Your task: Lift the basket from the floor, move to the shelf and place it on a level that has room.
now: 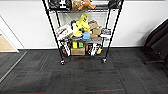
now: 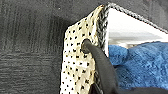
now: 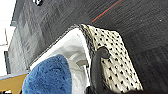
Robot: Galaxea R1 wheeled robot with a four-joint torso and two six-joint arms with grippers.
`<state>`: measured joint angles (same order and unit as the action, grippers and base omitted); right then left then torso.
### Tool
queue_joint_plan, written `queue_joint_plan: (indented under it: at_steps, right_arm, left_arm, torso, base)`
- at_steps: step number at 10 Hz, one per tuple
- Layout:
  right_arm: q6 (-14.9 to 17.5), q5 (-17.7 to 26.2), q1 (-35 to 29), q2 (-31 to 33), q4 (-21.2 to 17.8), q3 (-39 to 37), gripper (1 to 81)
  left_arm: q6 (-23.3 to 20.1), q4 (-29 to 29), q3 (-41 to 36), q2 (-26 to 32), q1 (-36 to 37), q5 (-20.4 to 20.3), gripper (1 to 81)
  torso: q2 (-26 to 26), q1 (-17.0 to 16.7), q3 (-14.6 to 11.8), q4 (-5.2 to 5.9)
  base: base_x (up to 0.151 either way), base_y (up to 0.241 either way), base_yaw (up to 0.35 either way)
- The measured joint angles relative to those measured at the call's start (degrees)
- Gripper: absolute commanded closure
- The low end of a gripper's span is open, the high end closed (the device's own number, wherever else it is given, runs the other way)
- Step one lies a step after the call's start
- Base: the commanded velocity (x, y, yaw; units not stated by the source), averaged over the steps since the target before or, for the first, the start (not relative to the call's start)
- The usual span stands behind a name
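Against the far white wall (image 1: 27,22), the shelf (image 1: 82,32) is standing on the floor (image 1: 82,77), its small wheels resting on the dark carpet tiles with faint reddish lines. Its tiers are carrying clutter: a yellow toy (image 1: 82,23) and some boxes in the middle, a brown cardboard box (image 1: 78,51) lower down, and an orange toy (image 1: 86,4) on the tier cut off by the frame's upper edge. A black office chair (image 1: 158,37) is standing at the far right, and a strip of tan wooden flooring (image 1: 5,45) is showing at the far left.

Seen from the left wrist, the basket (image 2: 77,65) is sitting close to the camera, its cream dotted side and dark braided rim above the carpet, with a dark handle (image 2: 100,62) looping out of its side. The right wrist is showing its other end and another dark handle (image 3: 96,67). Pale lining and a blue fluffy cloth (image 3: 47,75) are filling its inside. How far either claw is open, and whether it is holding a handle, I cannot tell.
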<state>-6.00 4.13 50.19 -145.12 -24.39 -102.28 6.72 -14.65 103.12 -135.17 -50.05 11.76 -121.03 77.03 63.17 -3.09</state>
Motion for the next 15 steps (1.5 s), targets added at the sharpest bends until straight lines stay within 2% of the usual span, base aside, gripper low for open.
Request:
queue_joint_plan:
  at_steps: [5,9,12,15]
  right_arm:
    - [0.02,-0.45,0.44,5.34,0.01,7.16,81.1]
    - [-0.01,-1.16,0.55,8.37,0.00,10.39,81.1]
    - [-1.57,-0.66,-2.23,8.46,-0.22,10.41,81.1]
    - [-2.29,-2.18,-5.51,8.33,-0.44,10.39,81.1]
  left_arm:
    - [-0.07,-0.12,-1.05,-0.17,-0.24,0.17,81.1]
    - [-0.30,-0.11,-1.80,-0.41,-0.57,0.63,81.1]
    - [0.67,-1.30,0.00,-1.82,2.77,4.33,81.1]
    - [0.39,-4.23,0.82,-1.84,8.85,5.05,81.1]
  torso:
    - [8.94,-5.86,-9.12,0.00]
    - [18.12,-11.85,-18.10,0.00]
    - [22.60,-14.80,-19.34,0.00]
    - [28.41,-18.50,-19.34,0.00]
  base:
    - [0.000,0.000,0.000]
    - [0.000,0.000,0.000]
    - [0.000,0.000,0.000]
    - [0.000,0.000,0.000]
